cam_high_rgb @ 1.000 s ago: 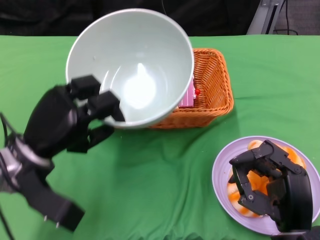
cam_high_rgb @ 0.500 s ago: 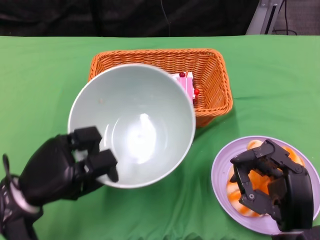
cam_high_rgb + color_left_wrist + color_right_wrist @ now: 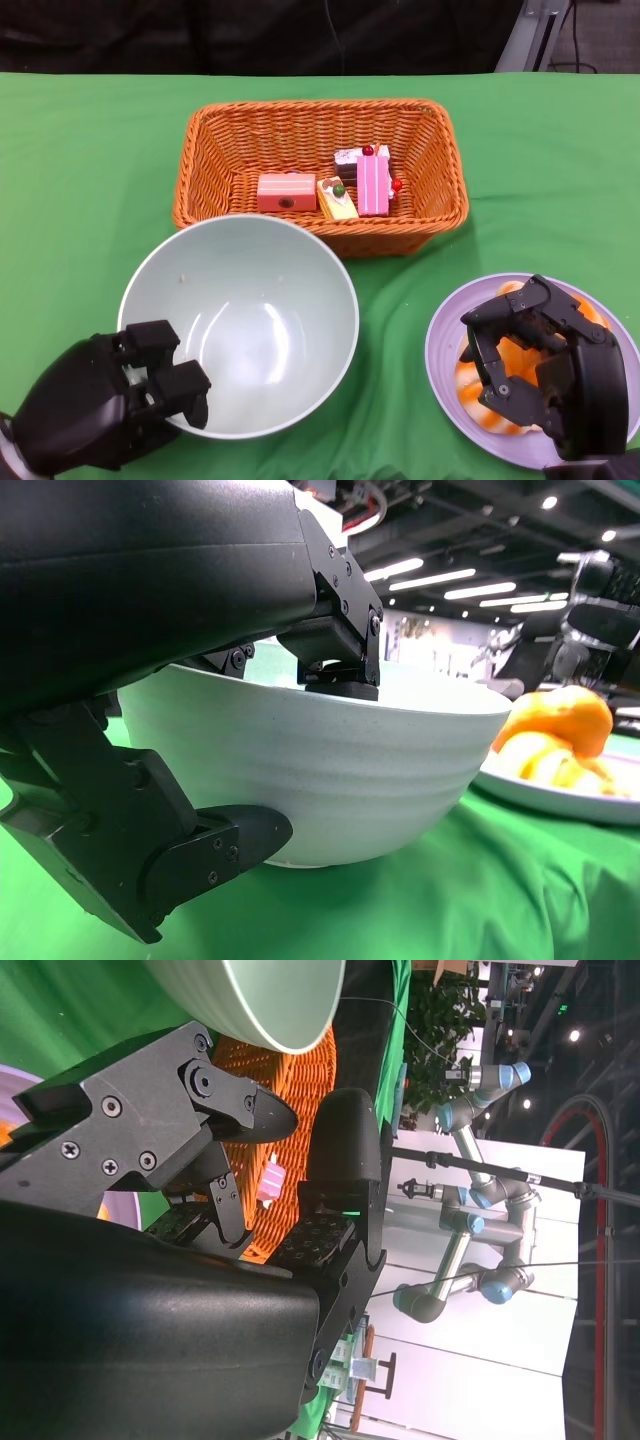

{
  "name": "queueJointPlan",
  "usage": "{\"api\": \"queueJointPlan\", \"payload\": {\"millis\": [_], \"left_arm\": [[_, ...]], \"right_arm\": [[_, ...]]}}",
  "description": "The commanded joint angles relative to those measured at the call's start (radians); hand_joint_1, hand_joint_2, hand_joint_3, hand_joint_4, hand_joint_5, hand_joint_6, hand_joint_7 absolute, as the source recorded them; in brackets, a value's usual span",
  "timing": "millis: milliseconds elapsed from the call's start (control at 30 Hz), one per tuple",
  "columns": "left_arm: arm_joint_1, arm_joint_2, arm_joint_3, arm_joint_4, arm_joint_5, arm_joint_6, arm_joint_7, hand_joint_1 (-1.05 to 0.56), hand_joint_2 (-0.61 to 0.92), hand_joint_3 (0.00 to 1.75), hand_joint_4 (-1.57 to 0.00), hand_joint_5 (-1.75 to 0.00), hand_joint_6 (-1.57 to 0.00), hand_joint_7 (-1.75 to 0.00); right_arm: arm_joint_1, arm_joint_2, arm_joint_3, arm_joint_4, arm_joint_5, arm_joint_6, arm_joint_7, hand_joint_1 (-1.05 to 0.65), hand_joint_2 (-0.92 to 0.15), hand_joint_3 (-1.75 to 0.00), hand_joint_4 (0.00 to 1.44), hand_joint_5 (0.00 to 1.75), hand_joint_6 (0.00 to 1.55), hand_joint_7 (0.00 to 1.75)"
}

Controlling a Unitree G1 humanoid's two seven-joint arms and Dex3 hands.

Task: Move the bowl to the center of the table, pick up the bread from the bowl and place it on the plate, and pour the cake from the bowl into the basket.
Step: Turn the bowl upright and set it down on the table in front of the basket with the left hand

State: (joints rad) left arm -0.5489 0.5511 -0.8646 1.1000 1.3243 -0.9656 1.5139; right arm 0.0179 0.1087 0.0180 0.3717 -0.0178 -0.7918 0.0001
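I have the left hand [image 3: 105, 405] pinching the near rim of the pale green bowl [image 3: 240, 320], fingers hooked inside the lip and a thumb under the wall, as the left wrist view shows; the bowl sits upright and empty, low over or on the green-clothed desk [image 3: 90, 150], which I judge means the pour is finished; beyond that hand, past the bowl's far rim, the woven orange basket [image 3: 200, 150] holds the cake [image 3: 372, 182] pieces, small glossy pink and cream blocks with red beads, lying loose on its wicker floor; my right hand [image 3: 540, 365] hovers over the lilac plate [image 3: 440, 355], fingers curled in a loose cage around nothing I can make out; beneath and behind them lies the bread [image 3: 480, 385], smooth, orange and rounded, resting on the plate's flat glazed surface; the bowl is smooth ceramic-looking with faint ridges outside; my reading is that only releasing the bowl remains.
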Motion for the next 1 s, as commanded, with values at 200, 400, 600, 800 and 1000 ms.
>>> {"api": "queueJointPlan", "payload": {"millis": [200, 400, 600, 800, 1000], "left_arm": [[-0.027, -0.026, -0.031, 0.099, -0.046, -0.009, 0.027, 0.0, 0.44, 1.21, -0.73, -1.75, -0.62, -1.68], [-0.05, -0.054, -0.037, 0.148, -0.089, -0.008, -0.065, -0.01, 0.52, 1.09, -0.71, -1.73, -0.62, -1.63], [-0.063, -0.089, -0.039, 0.172, -0.122, 0.011, -0.145, -0.01, 0.57, 0.98, -0.7, -1.74, -0.6, -1.65], [-0.071, -0.117, -0.054, 0.176, -0.12, 0.026, -0.164, 0.01, 0.57, 0.94, -0.71, -1.69, -0.62, -1.6], [-0.075, -0.118, -0.07, 0.168, -0.115, 0.019, -0.177, -0.04, 0.75, 0.53, -0.83, -1.35, -0.88, -0.95]], "right_arm": [[0.015, 0.001, -0.002, -0.022, 0.0, 0.005, -0.011, -0.1, -0.59, -0.83, 0.76, 1.5, 0.77, 1.16], [0.017, 0.011, 0.002, -0.03, -0.01, 0.013, -0.029, -0.08, -0.57, -0.88, 0.77, 1.5, 0.78, 1.16], [0.021, 0.004, 0.007, -0.038, -0.006, 0.007, -0.019, -0.05, -0.55, -0.93, 0.77, 1.5, 0.78, 1.15], [0.027, 0.005, 0.007, -0.05, -0.009, 0.018, -0.024, -0.1, -0.55, -0.91, 0.78, 1.5, 0.79, 1.15], [0.031, 0.007, 0.004, -0.062, -0.019, 0.037, -0.035, -0.1, -0.57, -0.86, 0.78, 1.51, 0.79, 1.14]]}}
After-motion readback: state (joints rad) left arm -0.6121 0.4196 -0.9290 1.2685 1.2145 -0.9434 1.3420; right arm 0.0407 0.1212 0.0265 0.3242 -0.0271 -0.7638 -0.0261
